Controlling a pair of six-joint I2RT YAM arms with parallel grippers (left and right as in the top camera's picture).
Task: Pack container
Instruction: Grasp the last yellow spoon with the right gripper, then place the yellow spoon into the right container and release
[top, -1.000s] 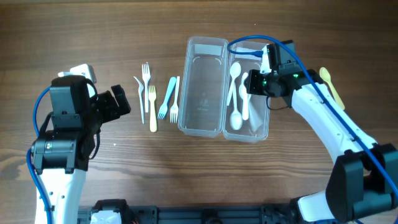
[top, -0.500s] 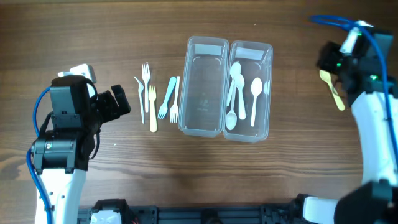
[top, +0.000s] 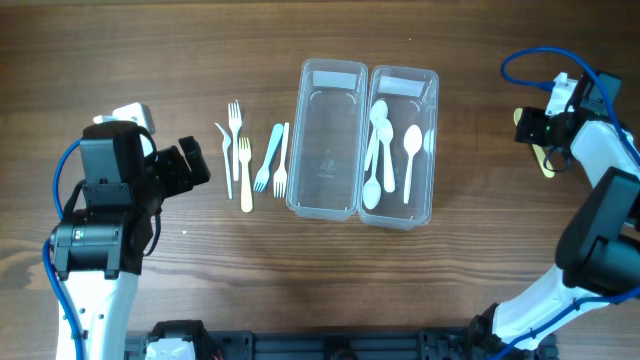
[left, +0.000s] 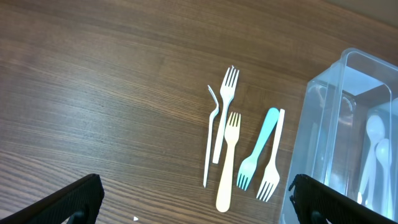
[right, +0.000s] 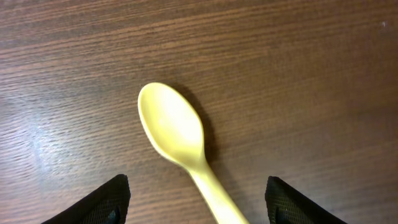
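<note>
Spoon (right: 177, 134), yellow, lies on surface (right: 311, 74) between wide-open, empty right fingers (right: 106, 202); left fingers (left: 68, 202) also wide open, empty, over forks (left: 227, 162) left of container (left: 348, 124).

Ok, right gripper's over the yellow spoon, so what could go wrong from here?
1. The spoon lies flat on the table, so the fingers of the right gripper may scrape wood or slip off it.
2. Its handle runs slantwise between the open jaws; closing could twist it.
3. The container holds white spoons on its right side; a drop may land crooked.
</note>
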